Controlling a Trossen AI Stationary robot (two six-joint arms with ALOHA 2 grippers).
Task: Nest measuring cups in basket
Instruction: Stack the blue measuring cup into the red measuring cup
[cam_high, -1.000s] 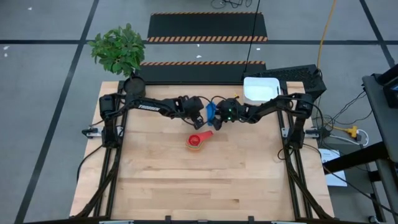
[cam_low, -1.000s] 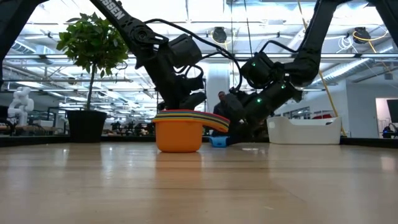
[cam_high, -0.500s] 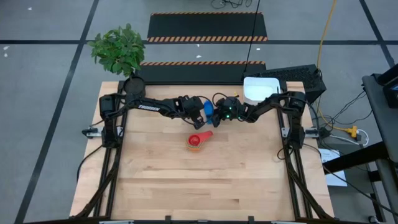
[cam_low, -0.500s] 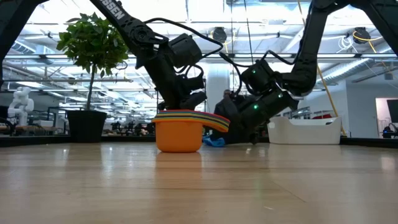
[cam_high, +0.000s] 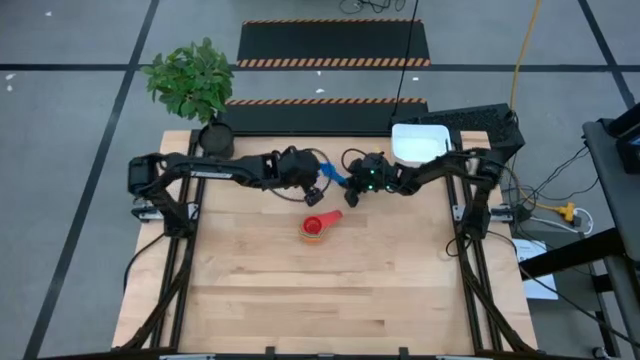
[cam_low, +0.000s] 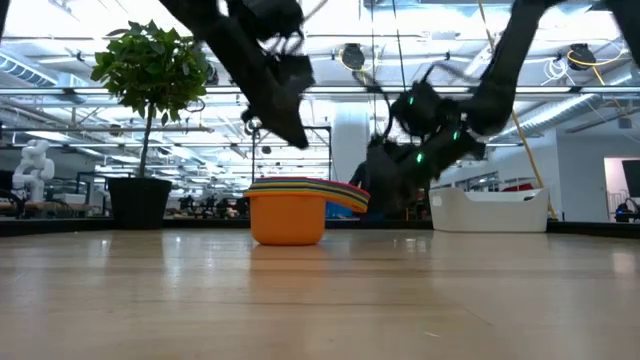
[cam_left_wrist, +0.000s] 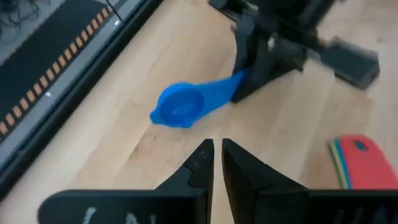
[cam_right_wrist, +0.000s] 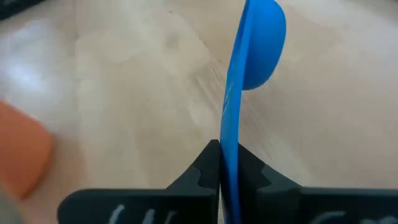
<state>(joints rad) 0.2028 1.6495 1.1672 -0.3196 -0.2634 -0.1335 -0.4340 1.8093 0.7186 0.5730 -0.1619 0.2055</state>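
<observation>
The blue measuring cup (cam_left_wrist: 180, 109) is near the table's far middle, and my right gripper (cam_right_wrist: 227, 163) is shut on its handle; the high view shows the gripper (cam_high: 350, 186) just right of the cup (cam_high: 334, 178). The other measuring cups stand nested in one stack (cam_high: 313, 226), red on top and orange outermost (cam_low: 288, 215), resting on the table nearer than the blue cup. My left gripper (cam_left_wrist: 215, 163) hangs shut and bare, above and to the left of the blue cup. The white basket (cam_high: 420, 143) sits at the far right. My right gripper pinches the blue cup's handle near its free end (cam_right_wrist: 229, 146) between its two fingers, which lie on the handle's two flat faces. The fingers come from the table's right, slanting down, in line with the handle. The bowl (cam_right_wrist: 261, 43) points away from the gripper toward the left; I cannot tell whether it touches the table.
A potted plant (cam_high: 195, 85) stands at the table's far left corner, its dark pot (cam_low: 140, 200) on the table's far edge. The basket's wall (cam_low: 490, 210) shows behind my right arm. Bare wood lies across the near half of the table (cam_high: 330, 290).
My left gripper has risen and drawn back toward the table's left, away from the blue cup. My right gripper has closed on the cup and now has its handle. The stack has stayed in place.
</observation>
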